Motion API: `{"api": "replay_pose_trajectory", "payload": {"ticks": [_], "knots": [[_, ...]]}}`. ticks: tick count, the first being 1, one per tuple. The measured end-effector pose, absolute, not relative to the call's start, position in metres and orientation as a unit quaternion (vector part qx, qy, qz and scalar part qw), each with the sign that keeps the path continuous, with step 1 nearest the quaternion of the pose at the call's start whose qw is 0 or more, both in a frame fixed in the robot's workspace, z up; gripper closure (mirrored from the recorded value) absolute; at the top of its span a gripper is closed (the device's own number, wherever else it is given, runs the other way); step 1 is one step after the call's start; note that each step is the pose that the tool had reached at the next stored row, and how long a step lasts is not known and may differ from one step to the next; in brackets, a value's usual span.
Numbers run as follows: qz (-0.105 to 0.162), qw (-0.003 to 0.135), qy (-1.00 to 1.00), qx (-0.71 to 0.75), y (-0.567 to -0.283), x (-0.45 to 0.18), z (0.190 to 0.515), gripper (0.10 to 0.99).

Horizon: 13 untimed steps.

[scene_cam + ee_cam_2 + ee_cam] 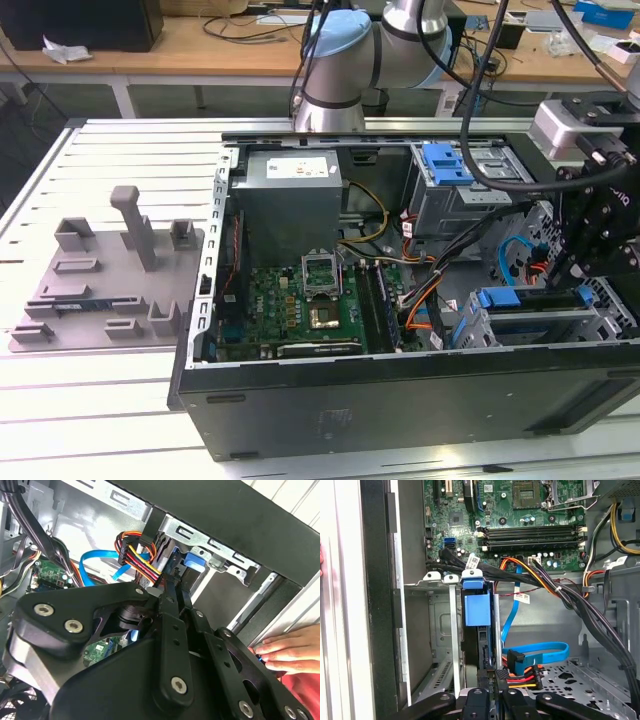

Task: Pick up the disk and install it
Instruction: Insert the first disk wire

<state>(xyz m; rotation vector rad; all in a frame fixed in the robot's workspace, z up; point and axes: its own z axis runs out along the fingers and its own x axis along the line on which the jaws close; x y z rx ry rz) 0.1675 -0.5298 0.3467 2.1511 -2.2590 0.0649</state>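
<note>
The disk (475, 605) stands on edge in a slot of the grey drive cage (437, 630), its blue carrier frame facing the motherboard. In the exterior view the disk (515, 299) lies in the cage at the case's front, on that view's right. My gripper (492, 697) sits at the disk's rear end with a black finger on each side of it, pressed against it. In the second wrist view the fingers (172, 605) run close together toward the blue carrier (194, 562). The gripper (570, 270) hangs just above the cage.
A separate blue bracket (446, 163) tops the rear drive cage. A blue data cable (540, 655) and an orange-yellow power plug (520, 675) lie beside the disk. A person's hand (290, 652) is beside the case. The motherboard (300, 300) and power supply (290, 205) fill the case's middle.
</note>
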Motion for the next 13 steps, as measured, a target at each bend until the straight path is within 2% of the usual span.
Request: {"api": "replay_pose_trajectory", "payload": {"ticks": [13], "knots": [[0.021,0.011,-0.724,0.69,-0.5298,0.1675,0.3431,0.918]]}}
